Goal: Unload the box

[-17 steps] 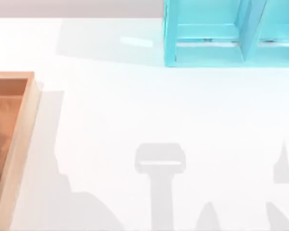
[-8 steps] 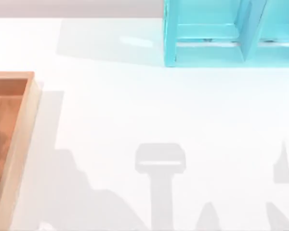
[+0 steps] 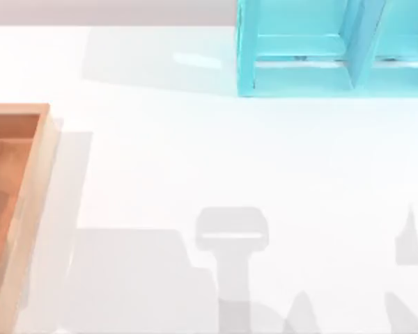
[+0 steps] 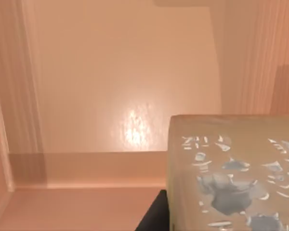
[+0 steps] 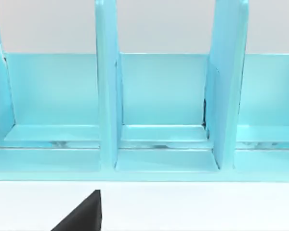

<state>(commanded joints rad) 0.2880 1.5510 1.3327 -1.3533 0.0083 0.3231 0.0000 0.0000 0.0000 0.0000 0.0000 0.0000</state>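
My left end effector (image 4: 156,216) is up above the box (image 4: 120,86); a dark sliver of one finger shows against a pale block (image 4: 231,173) with grey-white flecks on its face. The block sits very close to my wrist camera, and the finger lies right against its edge. I cannot tell how far the fingers are spread, or whether they have hold of the block or merely stand beside it. Beyond the block lies the box's smooth orange-brown floor, with its walls rising around it and one inner corner near the finger. From above, the box (image 3: 35,181) sits at the worktop's (image 3: 230,160) left edge, its tan rim well apart from the shelf (image 3: 299,62) at the far right. My right end effector (image 5: 82,216) is parked facing that shelf, a dark finger tip low over the worktop, its opening not readable either. As I judge it, the step is lifting the block out. To do it well I should be sure of a square grip on opposite faces, and keep the block clear of the rim as I travel sideways.
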